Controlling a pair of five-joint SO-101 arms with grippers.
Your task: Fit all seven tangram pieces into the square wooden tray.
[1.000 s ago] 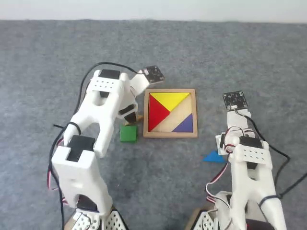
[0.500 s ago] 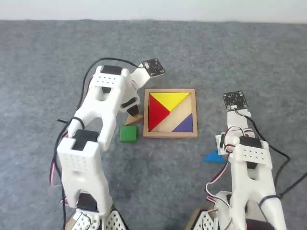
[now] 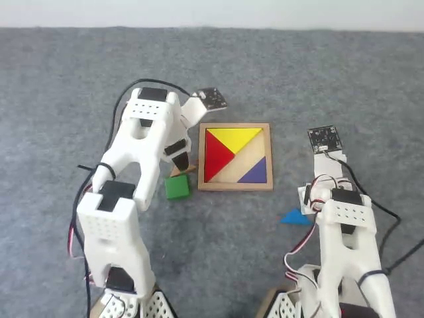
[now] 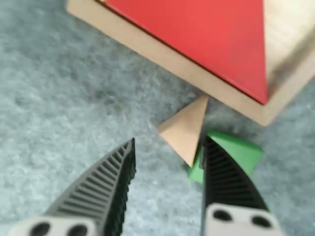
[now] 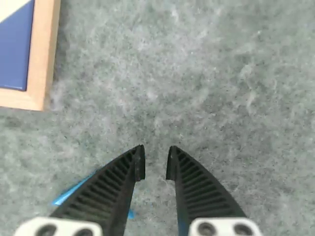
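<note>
**Q:** Where is the tray, and what is in it?

**A:** The square wooden tray lies mid-table on grey carpet. Inside it, a yellow triangle sits at 12 o'clock, a red triangle at 9 o'clock and a dark blue piece at 5 o'clock.

**Q:** Which pieces are outside it?

**A:** A tan triangle lies at 9 o'clock of the tray, its tip at the outer wall. A green square sits just beside it, at 8 o'clock. A light blue piece lies at 4 o'clock, well apart.

**Q:** And the claws?

**A:** The left claw is released, with its jaws spread wide. The tan triangle lies just ahead between them, not gripped. The right claw hangs over bare carpet near the light blue piece, its jaws narrowly parted and grasping nothing.
</note>
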